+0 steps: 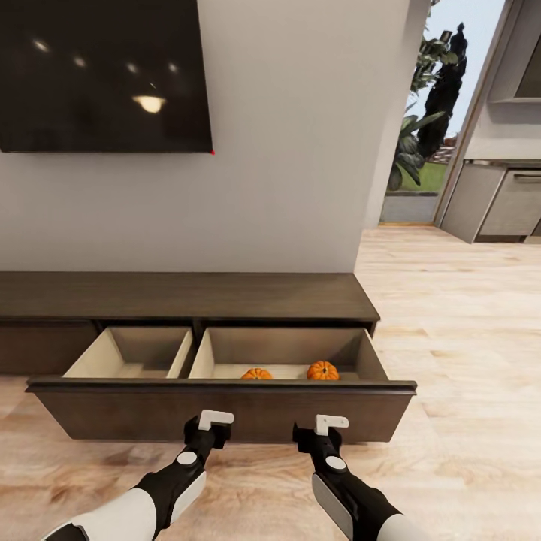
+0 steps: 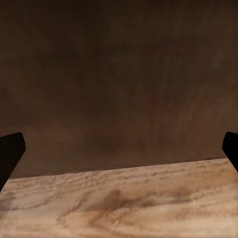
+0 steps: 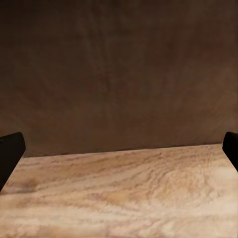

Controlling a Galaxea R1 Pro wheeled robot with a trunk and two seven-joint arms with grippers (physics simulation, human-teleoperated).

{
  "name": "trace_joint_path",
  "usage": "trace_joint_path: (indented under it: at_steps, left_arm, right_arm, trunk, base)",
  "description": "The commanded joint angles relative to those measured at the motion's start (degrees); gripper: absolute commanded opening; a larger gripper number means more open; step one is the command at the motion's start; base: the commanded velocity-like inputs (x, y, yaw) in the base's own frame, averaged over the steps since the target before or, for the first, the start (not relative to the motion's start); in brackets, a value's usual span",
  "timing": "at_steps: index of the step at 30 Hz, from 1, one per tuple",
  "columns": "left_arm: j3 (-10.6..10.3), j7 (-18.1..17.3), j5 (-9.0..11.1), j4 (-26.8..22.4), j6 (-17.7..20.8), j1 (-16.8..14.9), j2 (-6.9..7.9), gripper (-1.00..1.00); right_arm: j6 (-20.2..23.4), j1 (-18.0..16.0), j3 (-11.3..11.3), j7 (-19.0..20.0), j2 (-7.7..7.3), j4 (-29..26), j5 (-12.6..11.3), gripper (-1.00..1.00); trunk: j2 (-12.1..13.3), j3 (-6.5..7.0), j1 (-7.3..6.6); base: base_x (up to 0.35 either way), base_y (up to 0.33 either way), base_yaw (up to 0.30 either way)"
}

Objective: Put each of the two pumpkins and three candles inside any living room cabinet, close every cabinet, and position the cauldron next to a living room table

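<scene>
The cabinet (image 1: 188, 297) stands against the wall with its wide drawer (image 1: 225, 409) pulled out over the wood floor (image 1: 466, 338). Both pumpkins lie in the drawer's right compartment — one (image 1: 257, 373) near the middle, the other (image 1: 322, 370) just to its right, apart; the left compartment's visible part holds nothing. The left gripper (image 1: 214, 421) and right gripper (image 1: 329, 424) sit low before the drawer front, perhaps touching it — each with jaws spread wide, grasping nothing.

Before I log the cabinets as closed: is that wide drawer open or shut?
Open. The drawer is pulled out from the cabinet, its pale interior exposed, with two pumpkins in its right compartment.
</scene>
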Motion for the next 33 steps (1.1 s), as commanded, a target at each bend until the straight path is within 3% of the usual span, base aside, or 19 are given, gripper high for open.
trace_joint_path:
  at_steps: [1, 33]
  left_arm:
    - [-0.49, 0.33, 0.34, 0.03, -0.19, -0.05, 0.01, 1.0]
    - [-0.53, 0.31, 0.21, 0.03, -0.21, 0.04, -0.06, 1.0]
  right_arm:
    - [-0.39, -0.07, 0.45, -0.36, -0.05, 0.02, -0.61, 1.0]
    - [-0.39, -0.07, 0.36, -0.36, -0.08, 0.11, -0.78, 1.0]
  trunk:
    - [-0.02, -0.05, 0.0]
    - [-0.02, -0.05, 0.0]
  base:
    - [0.135, 0.0, 0.0]
    - [0.095, 0.0, 0.0]
